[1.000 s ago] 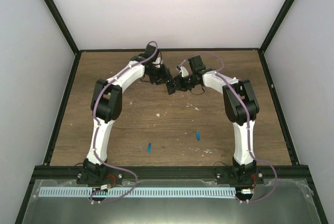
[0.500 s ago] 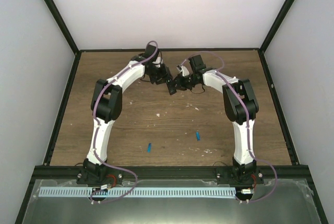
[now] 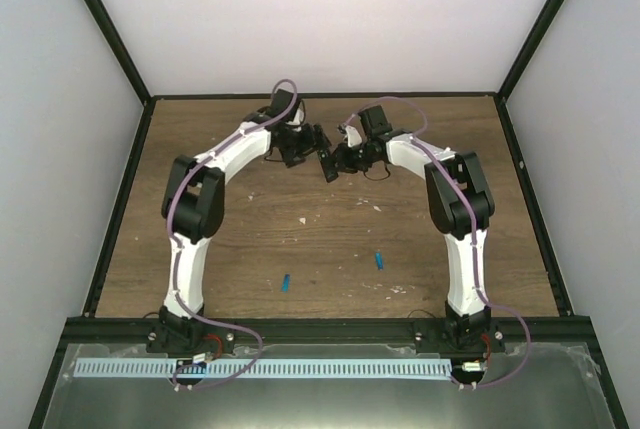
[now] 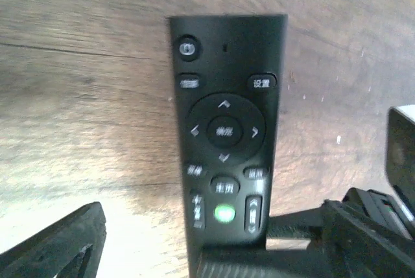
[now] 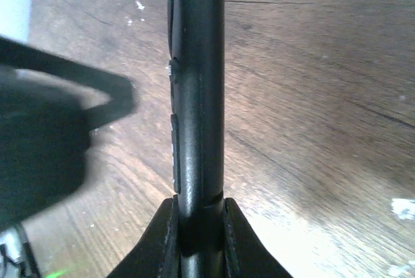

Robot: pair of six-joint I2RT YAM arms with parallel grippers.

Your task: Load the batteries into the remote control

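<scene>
My right gripper [image 5: 201, 239] is shut on the remote control [image 5: 198, 96], clamping its two faces near the bottom end; I see it edge-on with the side buttons to the left. In the left wrist view the remote control [image 4: 227, 142] shows its button face, a green button lit. My left gripper [image 4: 211, 239] stands open around it, one finger [image 4: 58, 245] well off to the left and touching nothing. From above, the remote control [image 3: 327, 163] hangs between the left gripper [image 3: 305, 142] and the right gripper [image 3: 342, 158] at the far middle. Both blue batteries [image 3: 286, 282] [image 3: 379, 260] lie near the front.
The wooden table [image 3: 220, 229] carries pale specks of debris [image 3: 305, 219] between the arms. Black frame posts and white walls close in the back and both sides. A metal rail [image 3: 300, 367] runs along the near edge by the arm bases.
My left gripper has opened and let go of the remote, and its arm has shifted slightly left and back. My right gripper has tightened on the remote, which stays in place.
</scene>
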